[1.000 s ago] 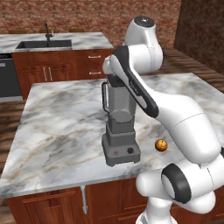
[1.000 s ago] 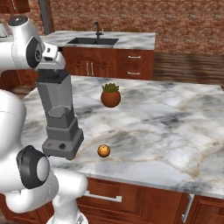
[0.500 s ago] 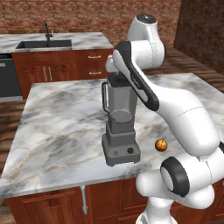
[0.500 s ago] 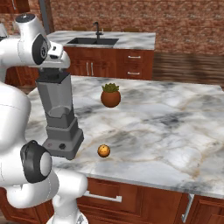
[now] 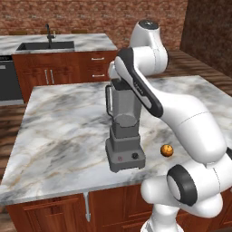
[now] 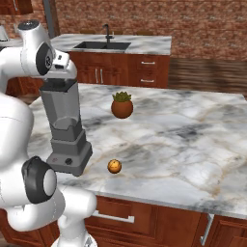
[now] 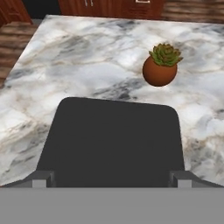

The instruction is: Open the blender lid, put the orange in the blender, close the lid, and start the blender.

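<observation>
The grey blender (image 5: 124, 131) (image 6: 65, 125) stands upright near the front edge of the marble island, its black knob (image 5: 134, 156) facing the base. The dark charcoal blender lid (image 7: 113, 140) (image 6: 58, 87) sits on the jar. My gripper (image 7: 111, 179) (image 6: 59, 81) is right over the lid, open, with one fingertip low at each side edge of the cap; whether they touch it I cannot tell. In the left base view my own forearm hides the hand. The orange (image 5: 166, 150) (image 6: 114, 166) lies on the counter just right of the blender base.
A brown pot with a green succulent (image 6: 122, 105) (image 7: 160, 65) stands behind the blender, toward the island's middle. A back counter with a sink (image 5: 45, 45) (image 6: 103, 45) runs along the brick wall. The island's front edge (image 6: 144, 193) is close to the blender.
My upper arm and elbow have swung a little while the hand settled closer over the lid. Blender, lid and orange have not moved.
</observation>
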